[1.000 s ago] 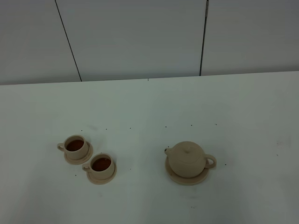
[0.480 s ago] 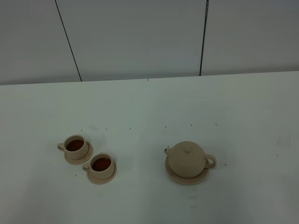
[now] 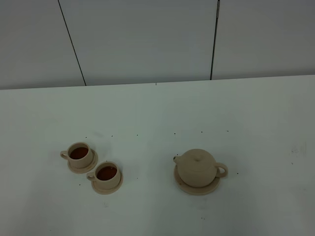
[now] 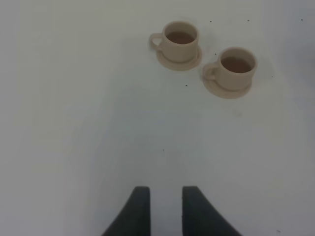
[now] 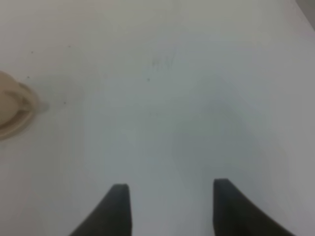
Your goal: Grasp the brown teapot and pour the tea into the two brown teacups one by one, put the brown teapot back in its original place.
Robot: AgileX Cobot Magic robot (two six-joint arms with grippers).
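On its saucer [image 3: 186, 186], right of the table's [image 3: 157, 108] middle, we see the teapot [image 3: 197, 168] upright, spout toward the two cups [image 3: 80, 155] [image 3: 107, 175]. These sit well apart to the left, each on its own small saucer with dark tea inside. Our left gripper [image 4: 165, 209] hangs near the cups, jaws slightly parted and empty; our right gripper [image 5: 170, 209] hangs spread and empty over bare table.

The right pincer [image 5: 170, 209] shows two dark fingers [image 5: 118, 206] with a wide gap between them and nothing in it. Under them is the white worktop [image 5: 187, 98] with a few tiny dark specks. At one edge, well away from the pincer, peeks part of the brown teapot [image 5: 9, 105] on its saucer [image 5: 15, 127].
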